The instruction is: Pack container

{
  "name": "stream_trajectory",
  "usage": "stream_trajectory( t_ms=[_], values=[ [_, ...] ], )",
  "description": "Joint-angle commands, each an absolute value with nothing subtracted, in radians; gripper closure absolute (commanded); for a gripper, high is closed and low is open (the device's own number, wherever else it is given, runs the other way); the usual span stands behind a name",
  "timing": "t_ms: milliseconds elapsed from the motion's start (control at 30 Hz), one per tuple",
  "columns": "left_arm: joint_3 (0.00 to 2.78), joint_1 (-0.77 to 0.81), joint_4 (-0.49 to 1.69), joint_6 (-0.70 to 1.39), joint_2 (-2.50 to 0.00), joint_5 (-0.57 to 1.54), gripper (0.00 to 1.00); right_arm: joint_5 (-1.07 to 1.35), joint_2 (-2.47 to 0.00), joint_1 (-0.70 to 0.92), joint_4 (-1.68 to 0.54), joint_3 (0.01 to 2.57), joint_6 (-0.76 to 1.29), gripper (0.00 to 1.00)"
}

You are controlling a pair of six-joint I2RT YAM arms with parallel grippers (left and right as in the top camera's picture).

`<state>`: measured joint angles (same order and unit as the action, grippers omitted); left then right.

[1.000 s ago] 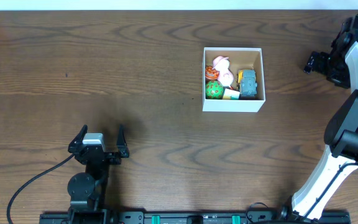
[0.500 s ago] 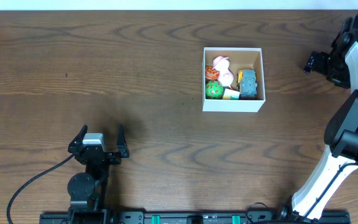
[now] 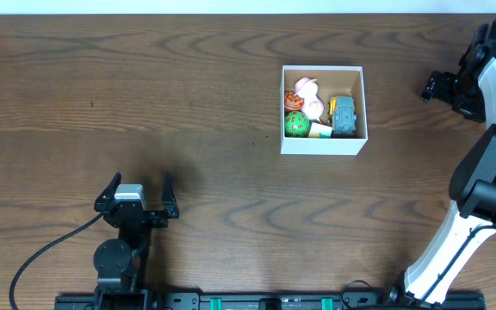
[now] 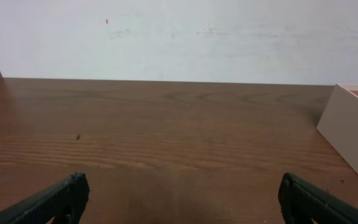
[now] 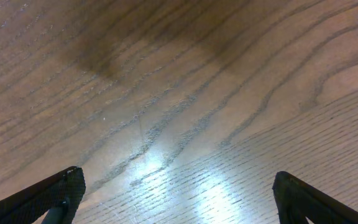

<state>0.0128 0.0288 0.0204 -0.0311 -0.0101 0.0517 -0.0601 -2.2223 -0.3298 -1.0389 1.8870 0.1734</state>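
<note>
The square shallow cardboard container with white outer walls point(image 3: 324, 145) sits on the dark brown wooden desk point(image 3: 145, 86), right of centre and toward the far edge. Small toys lie inside it: a pink figure point(image 3: 309, 93), a green ball with orange spots point(image 3: 296, 126) and a grey-blue toy car point(image 3: 343, 115). Being square, it has no long axis to line up with. The right gripper point(image 3: 431, 86) is the nearer, by the desk's right edge with the container to its left. The left gripper point(image 3: 140, 184) sits by the near edge, left of centre, well apart from the container, which lies ahead and to its right. Both have their jaws spread wide and hold nothing. Only the overhead view shows the contents. The left wrist view catches just one white wall at its right margin, beyond the black fingers point(image 4: 58, 199), and the right wrist view shows only bare wood grain between its fingers point(image 5: 58, 193)
</note>
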Motion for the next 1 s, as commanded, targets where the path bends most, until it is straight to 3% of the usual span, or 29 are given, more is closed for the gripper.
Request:
stream_trajectory(
  t_ms=[0,500,800,967],
  values=[
    [0.004,0.024,0.068,-0.048,-0.006,0.041,0.02,-0.063,-2.204,-0.327,-1.039,1.884,0.183,0.01],
    [0.004,0.024,0.068,-0.048,-0.006,0.041,0.02,-0.064,-1.819,-0.224,-1.039,1.785,0.183,0.01],
    [0.004,0.024,0.068,-0.048,-0.006,0.041,0.02,-0.063,-1.533,-0.002,-1.039,1.601,0.183,0.01],
    [0.004,0.024,0.068,-0.048,-0.006,0.041,0.02,-0.075,-1.372,0.02,-0.98,1.422,0.183,0.01]
  ],
)
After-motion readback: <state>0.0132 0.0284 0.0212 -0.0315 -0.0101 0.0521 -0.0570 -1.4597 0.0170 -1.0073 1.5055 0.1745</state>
